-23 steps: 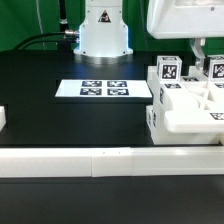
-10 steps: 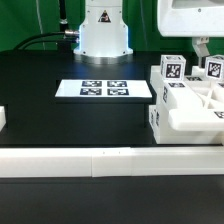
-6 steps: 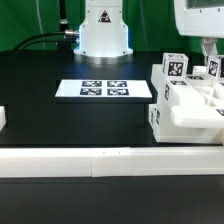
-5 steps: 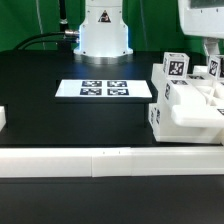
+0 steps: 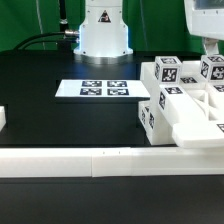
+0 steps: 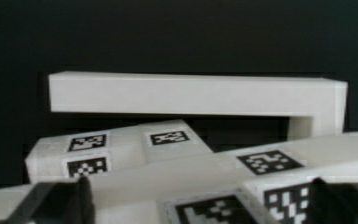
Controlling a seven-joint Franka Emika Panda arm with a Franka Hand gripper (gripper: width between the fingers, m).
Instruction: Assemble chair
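Risk: chair (image 5: 180, 105) is sitting hard against the white rail (image 5: 100, 161) along the table's front edge, so a skewed push is likely jamming or twisting it. Gripper (image 6: 194, 205) is hanging directly over the chair at the exterior view's right edge of the table; dark fingers (image 6: 60, 205) are looking spread around tagged posts, though contact is unclear

The black table (image 5: 60, 120) carries the chair (image 5: 185, 110), marker board (image 5: 105, 89) and rail (image 5: 100, 160).
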